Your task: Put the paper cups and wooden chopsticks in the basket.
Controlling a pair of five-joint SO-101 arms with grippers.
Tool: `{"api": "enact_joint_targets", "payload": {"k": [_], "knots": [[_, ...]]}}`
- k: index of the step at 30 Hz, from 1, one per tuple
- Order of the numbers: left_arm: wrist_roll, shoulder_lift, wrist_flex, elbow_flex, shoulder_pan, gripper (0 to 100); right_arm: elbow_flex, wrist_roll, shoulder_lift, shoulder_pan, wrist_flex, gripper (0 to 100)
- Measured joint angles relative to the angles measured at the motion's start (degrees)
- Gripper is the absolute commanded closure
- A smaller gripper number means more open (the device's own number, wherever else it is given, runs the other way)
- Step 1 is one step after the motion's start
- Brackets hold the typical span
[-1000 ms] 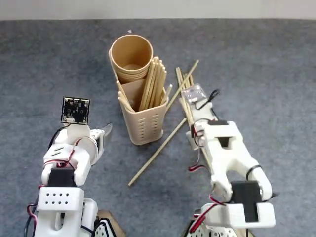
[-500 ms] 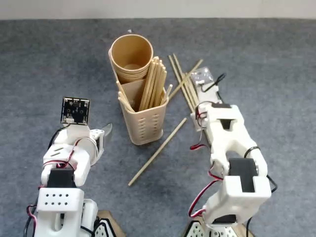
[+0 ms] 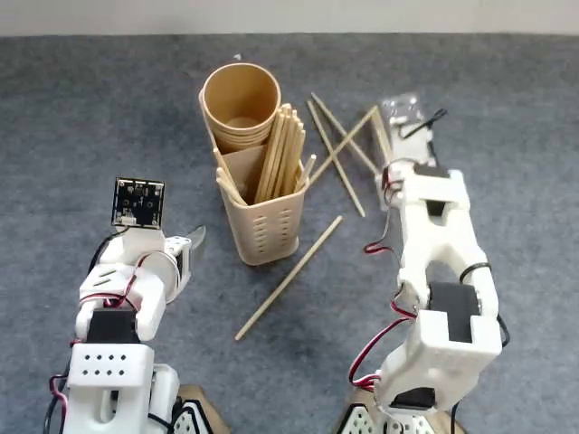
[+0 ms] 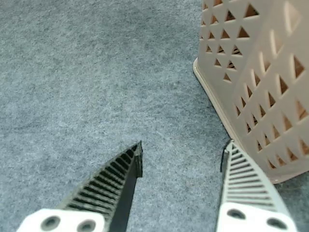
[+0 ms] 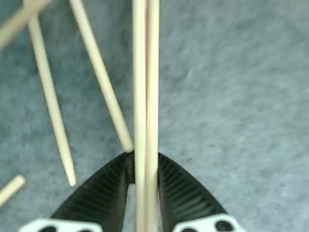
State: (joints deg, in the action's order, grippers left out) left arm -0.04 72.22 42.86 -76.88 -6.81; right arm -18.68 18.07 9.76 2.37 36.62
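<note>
A beige basket [image 3: 262,221] stands in the middle of the high view. It holds stacked paper cups [image 3: 240,101] and a bundle of wooden chopsticks [image 3: 280,158]. Off to the basket's right my right gripper [image 5: 145,164] is shut on two chopsticks [image 5: 146,72], which run straight out between its fingers. In the high view that gripper [image 3: 387,146] sits under its wrist camera, among several crossed loose chopsticks [image 3: 336,154]. One more chopstick [image 3: 289,278] lies in front of the basket. My left gripper [image 4: 183,150] is open and low beside the basket's wall [image 4: 256,72], with nothing in it.
Grey carpet covers the table. Two loose chopsticks [image 5: 99,77] lie close beside the held pair. Open carpet spreads to the left of the basket and in front of both arms.
The right arm has stretched toward the far side of the table, taking the held chopsticks with it, and the loose ones near it have shifted and fanned out. The left arm has kept still.
</note>
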Motion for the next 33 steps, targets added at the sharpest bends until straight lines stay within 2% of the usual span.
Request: {"api": "enact_joint_targets", "payload": {"k": [8, 19, 24, 33], "knots": [[0.0, 0.0, 0.0, 0.0, 0.0, 74, 5.4, -1.8, 0.0, 0.0, 4.3, 98.8], [0.0, 0.0, 0.0, 0.0, 0.0, 74, 0.2, -1.8, 0.0, 0.0, 4.3, 98.7], [0.0, 0.0, 0.0, 0.0, 0.0, 74, -0.5, -1.8, 0.0, 0.0, 4.2, 89.9], [0.0, 0.0, 0.0, 0.0, 0.0, 74, -0.5, -0.2, 3.9, 0.0, 4.2, 89.2]]}}
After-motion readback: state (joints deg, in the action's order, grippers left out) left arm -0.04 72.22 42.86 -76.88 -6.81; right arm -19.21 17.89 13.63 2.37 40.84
